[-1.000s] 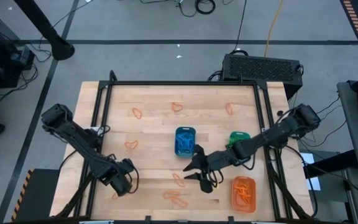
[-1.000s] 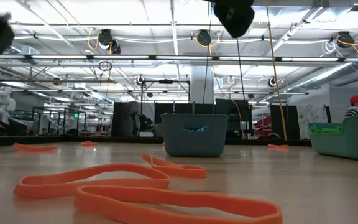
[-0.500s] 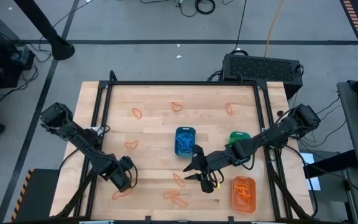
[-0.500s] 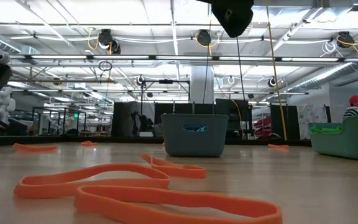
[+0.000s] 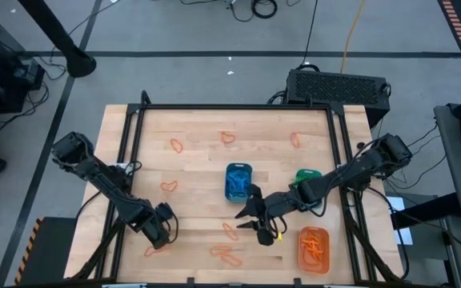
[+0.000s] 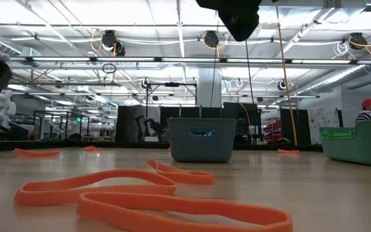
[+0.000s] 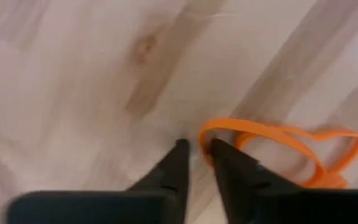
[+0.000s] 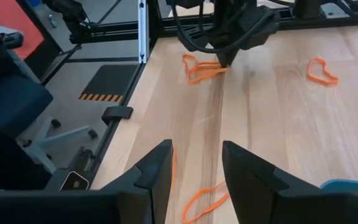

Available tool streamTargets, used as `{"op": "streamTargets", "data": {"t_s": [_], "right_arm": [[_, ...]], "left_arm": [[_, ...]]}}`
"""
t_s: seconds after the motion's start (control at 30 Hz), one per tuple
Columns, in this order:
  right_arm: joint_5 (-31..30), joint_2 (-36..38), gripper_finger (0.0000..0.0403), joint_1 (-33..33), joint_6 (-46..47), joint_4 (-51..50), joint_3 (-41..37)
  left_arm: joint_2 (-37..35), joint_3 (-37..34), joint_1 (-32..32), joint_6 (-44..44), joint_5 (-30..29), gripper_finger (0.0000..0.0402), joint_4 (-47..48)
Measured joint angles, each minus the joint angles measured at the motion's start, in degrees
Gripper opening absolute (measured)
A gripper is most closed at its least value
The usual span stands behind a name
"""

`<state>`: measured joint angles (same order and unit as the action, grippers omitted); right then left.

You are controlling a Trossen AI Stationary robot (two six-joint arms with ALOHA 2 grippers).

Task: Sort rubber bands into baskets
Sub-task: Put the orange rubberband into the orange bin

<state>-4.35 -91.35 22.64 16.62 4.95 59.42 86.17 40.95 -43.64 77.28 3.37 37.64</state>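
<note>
Pale wooden planks make up the surface (image 5: 198,172), framed by black rails, with a long hall of ceiling lights beyond it in the low view. Near the middle stands the blue basket (image 5: 238,181), which serves as the landmark. Just beside it toward the right arm's side sits the teal-green basket (image 5: 306,178), and the orange basket (image 5: 314,249) lies nearer the front edge on that same side, with orange bands inside.

Orange rubber bands (image 5: 230,254) lie scattered: several at the far side of the blue basket, one toward the left arm's side of it, and a cluster at the front edge.

The left gripper (image 7: 196,150) is down at the front corner on the left arm's side, well apart from the blue basket, its fingers drawn nearly together and closing around the edge of an orange rubber band (image 7: 278,142) that lies flat on the wood.

The right gripper (image 5: 256,222) hangs just in front of the blue basket, above the surface, its fingers (image 8: 157,168) parted and holding nothing.
</note>
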Motion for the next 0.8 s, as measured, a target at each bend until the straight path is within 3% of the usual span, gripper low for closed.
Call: {"op": "streamTargets", "data": {"t_s": [0.07, 0.13, 0.37, 0.8], "right_arm": [[-0.01, 0.00, 0.0132, -0.09, 0.00, 0.00, 0.00], [-0.01, 0.00, 0.0132, -0.13, -0.17, -0.02, 0.00], [-0.01, 0.00, 0.0132, -0.11, -0.85, -0.01, 0.00], [-1.71, 0.00, 0.0132, -1.42, -1.42, 1.08, 0.00]], "left_arm": [[0.04, 0.00, 0.00, -0.26, -0.11, 0.0027, -1.04], [-0.02, 0.02, -0.02, -1.18, -0.46, 0.0010, -1.57], [-1.73, 2.61, -0.04, -2.87, -6.25, 0.0004, -1.71], [-14.59, 5.80, 0.46, -4.65, -28.43, 0.0001, -5.24]]}}
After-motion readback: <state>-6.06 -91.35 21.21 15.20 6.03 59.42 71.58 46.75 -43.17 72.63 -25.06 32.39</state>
